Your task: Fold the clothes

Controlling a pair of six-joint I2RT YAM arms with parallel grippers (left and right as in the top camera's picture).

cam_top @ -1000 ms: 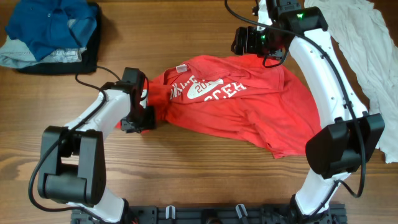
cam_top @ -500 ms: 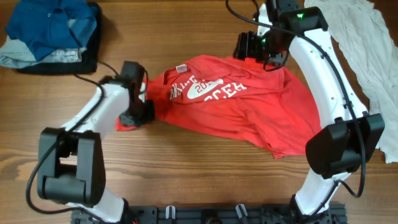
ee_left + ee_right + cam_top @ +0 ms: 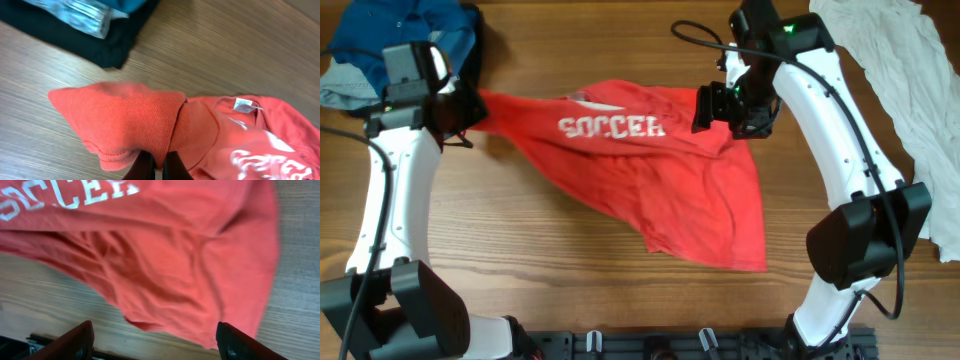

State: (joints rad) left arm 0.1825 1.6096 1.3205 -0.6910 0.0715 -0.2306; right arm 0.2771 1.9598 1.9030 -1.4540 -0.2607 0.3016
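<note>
A red shirt (image 3: 660, 180) with white "SOCCER" lettering lies stretched across the middle of the table. My left gripper (image 3: 463, 106) is shut on the shirt's sleeve at the far left, pulling it taut. The left wrist view shows the bunched sleeve (image 3: 125, 115) pinched between the jaws (image 3: 159, 169). My right gripper (image 3: 718, 104) hovers over the shirt's upper right corner. In the right wrist view its fingers (image 3: 162, 340) are wide apart and empty, with the shirt (image 3: 175, 255) below them.
A pile of blue, grey and black clothes (image 3: 405, 50) sits at the back left, close to my left gripper, and also shows in the left wrist view (image 3: 75, 20). A pale crumpled cloth (image 3: 905, 80) lies along the right edge.
My left gripper has pulled the sleeve up and to the left towards the clothes pile. The shirt has stretched out and its lettering now lies flat. My right gripper has moved slightly towards the front.
</note>
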